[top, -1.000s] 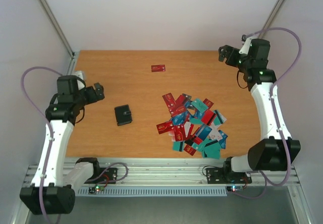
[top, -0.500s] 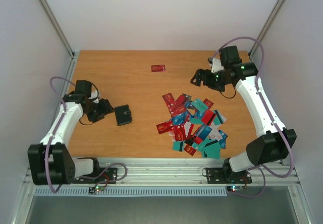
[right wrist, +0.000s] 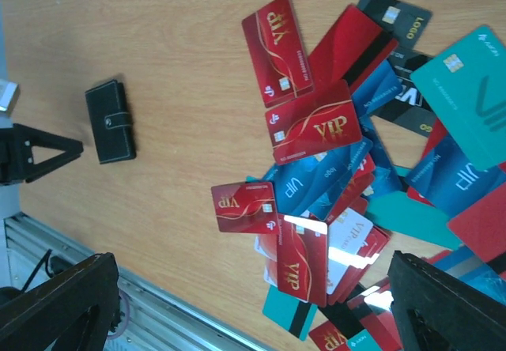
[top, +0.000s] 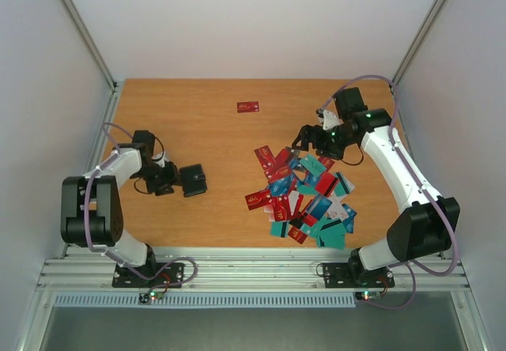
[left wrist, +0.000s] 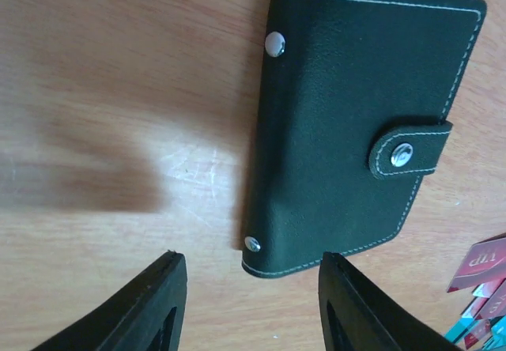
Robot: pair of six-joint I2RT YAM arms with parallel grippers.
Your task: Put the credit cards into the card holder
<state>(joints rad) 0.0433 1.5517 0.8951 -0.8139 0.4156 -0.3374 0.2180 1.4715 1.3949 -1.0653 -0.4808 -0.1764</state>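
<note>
**A:** Where does the holder sit from your left jaws?

**B:** Your left gripper (left wrist: 251, 268) is low over the orange-brown wooden table (top: 198, 122). Its jaws are partly open and there is nothing between the pads. The small black leather-like card holder (left wrist: 356, 122) has pale stitching and is folded shut with its snap tab fastened. It lies flat just ahead of the fingertips. Its near left corner falls in the gap between the two fingers. The right finger's tip overlaps its near edge in the wrist view, and you cannot tell whether they touch.

**A:** And your right side?

**B:** Your right gripper (right wrist: 251, 272) hangs above the table with its jaws spread wide, holding nothing. The thin rectangular plastic credit cards (right wrist: 332, 177) are red, teal, blue, white and dark. They lie overlapped in a loose heap ahead of those jaws, mostly toward the right finger's side. A couple of red ones with gold lettering lie between the two fingers. The card holder is well off ahead of the left finger, apart from the heap, with your left gripper just beside it.

**A:** Any cards elsewhere?

**B:** One red card (top: 248, 107) lies alone on the table, well beyond the heap and apart from both sets of jaws. Every card you can see rests on the wood.
</note>
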